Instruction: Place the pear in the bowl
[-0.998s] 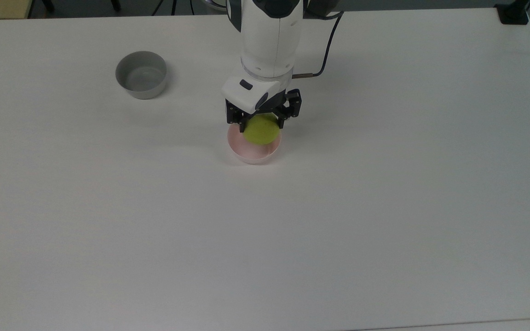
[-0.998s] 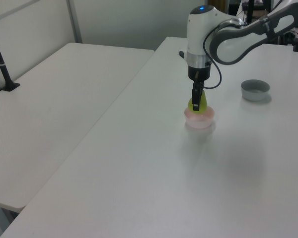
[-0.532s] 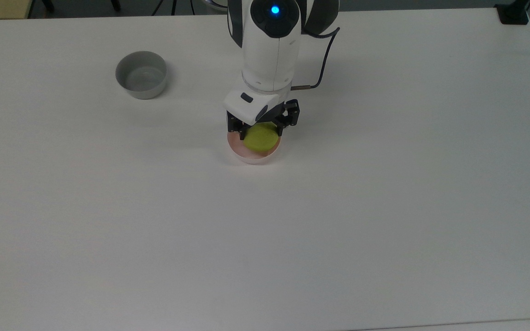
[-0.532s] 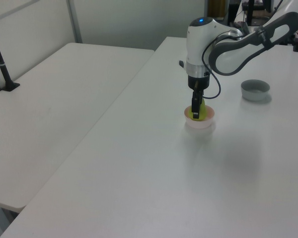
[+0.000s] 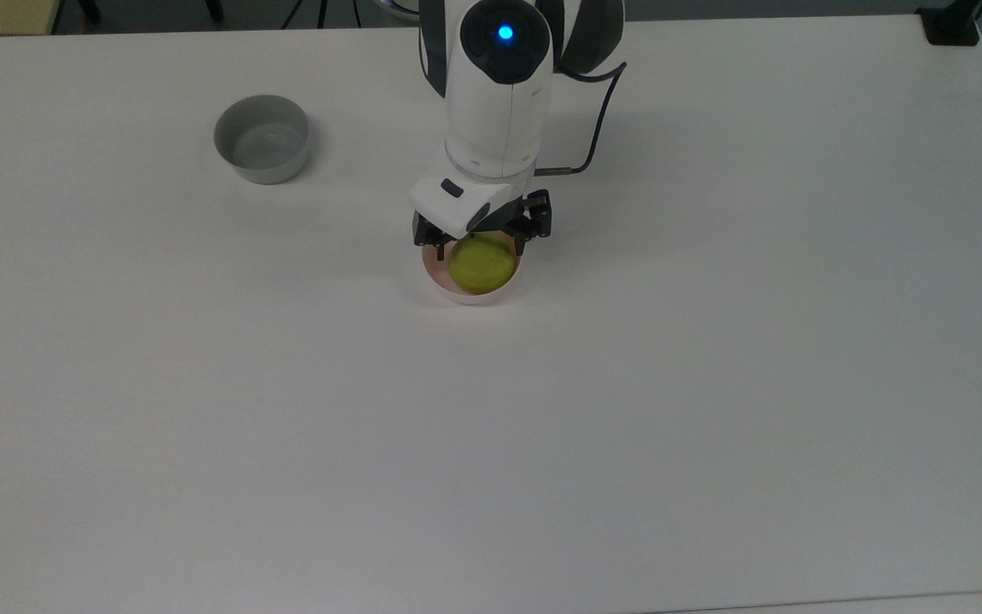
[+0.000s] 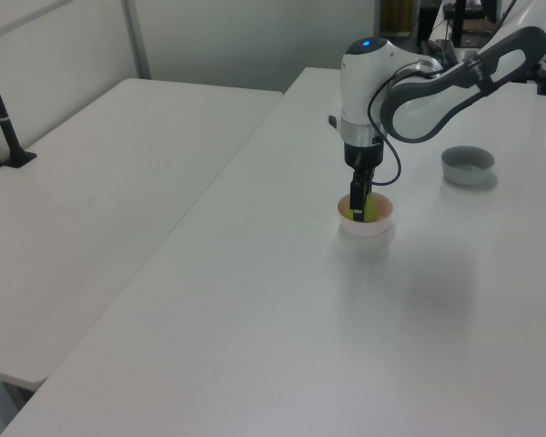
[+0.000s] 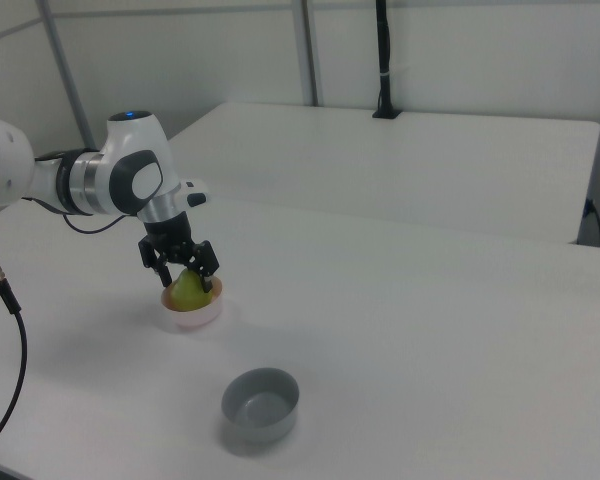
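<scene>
The yellow-green pear (image 5: 482, 264) sits inside the pale pink bowl (image 5: 474, 298) near the middle of the white table. My gripper (image 5: 481, 247) is lowered over the bowl and stands open, one finger on each side of the pear's upper part, slightly apart from it. In the right view the pear (image 7: 187, 292) stands upright in the bowl (image 7: 195, 322) with the gripper (image 7: 188, 275) straddling its top. The left view has the gripper (image 6: 358, 214) reaching down into the bowl (image 6: 378, 228), covering most of the pear (image 6: 369, 211).
A grey round bowl (image 5: 262, 139) stands apart, toward the top view's upper left; it is also the grey bowl (image 7: 260, 402) near the front in the right view. A second white table (image 6: 100, 182) adjoins on the left view's left.
The gripper came down with the pear until the pear sat in the pink bowl, then its fingers spread apart and let the pear go.
</scene>
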Robot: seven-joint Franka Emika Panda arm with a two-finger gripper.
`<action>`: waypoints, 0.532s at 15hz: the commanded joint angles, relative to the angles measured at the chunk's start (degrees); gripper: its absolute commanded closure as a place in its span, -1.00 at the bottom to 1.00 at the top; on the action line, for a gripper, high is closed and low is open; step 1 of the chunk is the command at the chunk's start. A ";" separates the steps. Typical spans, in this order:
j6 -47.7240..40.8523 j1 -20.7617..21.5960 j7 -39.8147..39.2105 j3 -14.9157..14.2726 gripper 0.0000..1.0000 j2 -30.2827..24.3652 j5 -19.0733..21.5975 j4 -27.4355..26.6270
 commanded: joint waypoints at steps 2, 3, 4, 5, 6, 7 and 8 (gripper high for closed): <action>0.84 0.34 1.70 -0.57 -1.00 -1.48 0.85 0.45; -0.29 0.25 1.70 -0.83 -1.00 -2.27 0.85 0.71; -2.31 0.16 1.52 -0.92 -1.00 -3.23 0.85 1.85; -5.29 0.08 1.43 -1.18 -1.00 -3.94 0.85 3.25; -10.36 -0.53 1.08 -1.27 -1.00 -5.77 0.85 5.62; -14.07 -1.24 1.60 -1.36 -1.00 -7.36 0.76 7.47; -16.28 -1.68 1.61 -1.36 -1.00 -8.59 0.76 8.62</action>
